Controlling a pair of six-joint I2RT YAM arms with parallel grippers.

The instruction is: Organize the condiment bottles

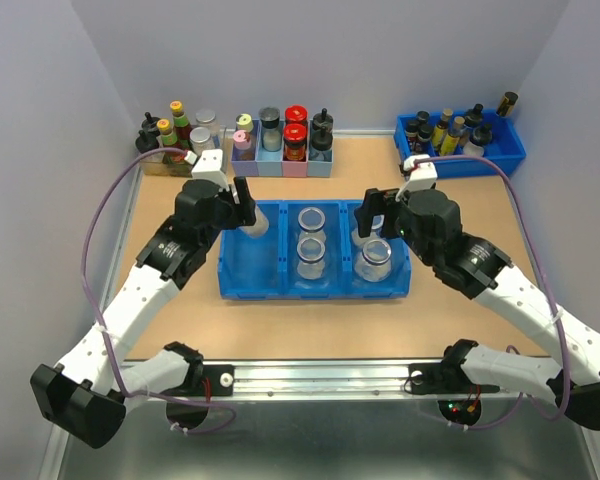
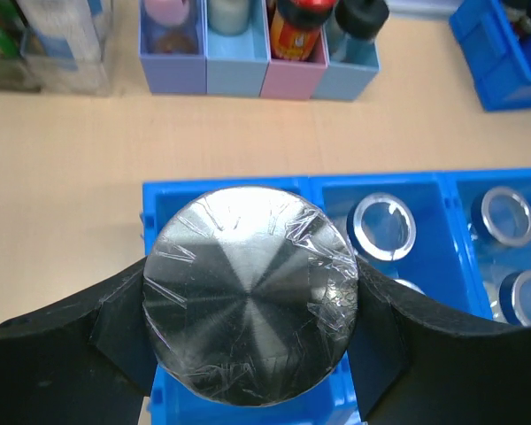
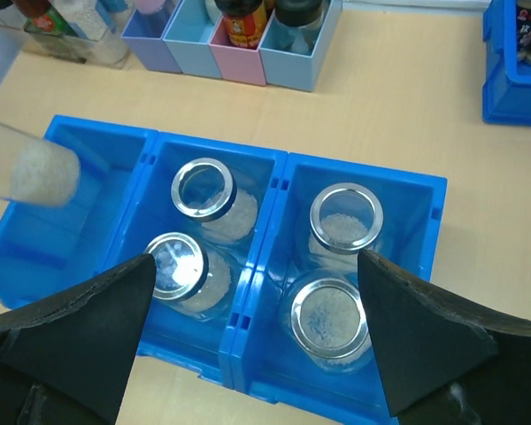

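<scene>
Lidded jar (image 2: 250, 297): pinched at its sides by the left jaws, upright, hanging over the left cell of the tray (image 1: 315, 288). Nothing shows in that cell. My reading: it goes there because the other cells are full. The middle pair (image 3: 202, 188) of clear-lidded jars stands one behind the other in the middle cell, and the right pair (image 3: 346, 217) likewise in the right cell. Right jaws spread wide, holding nothing, above those four, probably parked clear of the drop.
</scene>
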